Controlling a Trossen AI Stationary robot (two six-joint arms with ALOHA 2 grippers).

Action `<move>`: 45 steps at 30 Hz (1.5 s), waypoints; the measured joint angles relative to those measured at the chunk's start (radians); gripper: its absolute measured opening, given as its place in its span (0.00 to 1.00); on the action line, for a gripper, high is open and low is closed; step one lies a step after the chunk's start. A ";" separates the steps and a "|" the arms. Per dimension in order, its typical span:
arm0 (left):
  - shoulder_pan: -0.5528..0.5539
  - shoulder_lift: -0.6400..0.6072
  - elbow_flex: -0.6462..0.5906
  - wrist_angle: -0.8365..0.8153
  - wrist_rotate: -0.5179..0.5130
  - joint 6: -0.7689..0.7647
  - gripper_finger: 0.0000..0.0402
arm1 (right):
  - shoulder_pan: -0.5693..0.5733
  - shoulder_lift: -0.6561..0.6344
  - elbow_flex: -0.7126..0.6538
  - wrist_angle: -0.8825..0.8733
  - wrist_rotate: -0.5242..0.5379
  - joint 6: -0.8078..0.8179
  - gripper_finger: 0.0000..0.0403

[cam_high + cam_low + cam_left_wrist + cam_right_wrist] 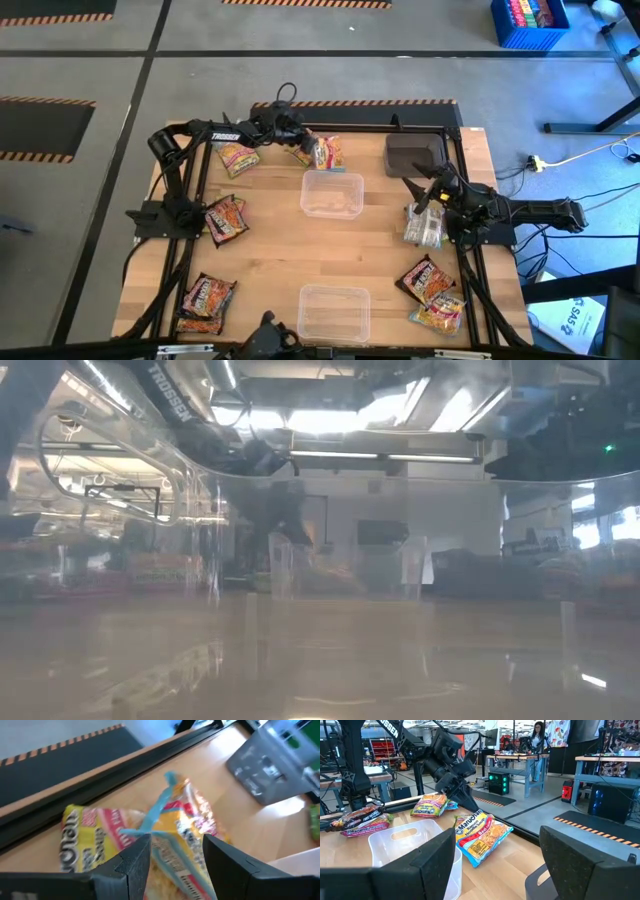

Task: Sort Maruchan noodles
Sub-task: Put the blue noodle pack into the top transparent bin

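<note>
High view. The left arm reaches from its base at the frame's left across the upper edge of the surface [280, 235]; the left gripper [303, 146] sits at upper centre on a yellow and blue noodle packet [327, 153], just above the upper clear tub [333, 193]. The right arm comes in from the right edge, elbow bent, with the right gripper [428, 197] at centre right, just below the dark grey tray [413, 153], over a pale packet [423, 226]. Other Maruchan noodles lie scattered: one yellow packet [237, 156] at upper left, a maroon one on a pinkish one at mid left, a maroon pair [206, 298] at lower left, two more [432, 290] at lower right. A second clear tub [334, 312] stands at lower centre.

Low view. Mostly haze through a clear tub wall; the left arm slants down from upper left to centre. Jaw state not readable here.

Left wrist view. The jaws stand apart, astride the blue-edged packet [176, 827], which rises between the fingers [131, 865]; whether they press it, I cannot tell. Another yellow packet [95, 835] lies beside it at the left.

Right wrist view. The right jaws stand wide apart at the frame's bottom, nothing between them. Beyond, the left gripper [462, 795] points down onto a yellow packet [481, 835] beside a tub [410, 850]. A person [538, 740] stands far back in the room.
</note>
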 joint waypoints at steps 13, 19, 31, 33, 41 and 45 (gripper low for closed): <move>0.003 -0.043 0.000 -0.006 0.044 0.052 0.43 | 0.000 0.000 0.000 -0.001 -0.001 0.058 0.67; 0.001 -0.048 0.000 -0.021 0.046 0.085 0.43 | 0.000 0.005 0.000 0.001 -0.026 0.065 0.67; 0.002 -0.048 -0.001 -0.046 0.037 0.111 0.43 | 0.000 0.170 0.006 0.127 -0.020 0.059 0.67; 0.002 -0.048 -0.001 -0.036 0.043 0.110 0.43 | 0.000 0.208 0.026 0.130 -0.024 0.059 0.67; -0.005 -0.048 -0.001 -0.035 0.049 0.110 0.43 | 0.000 0.414 0.176 0.137 -0.015 -0.010 0.67; -0.007 -0.048 -0.001 -0.035 0.043 0.110 0.43 | -0.034 0.516 0.236 0.132 -0.024 -0.037 0.67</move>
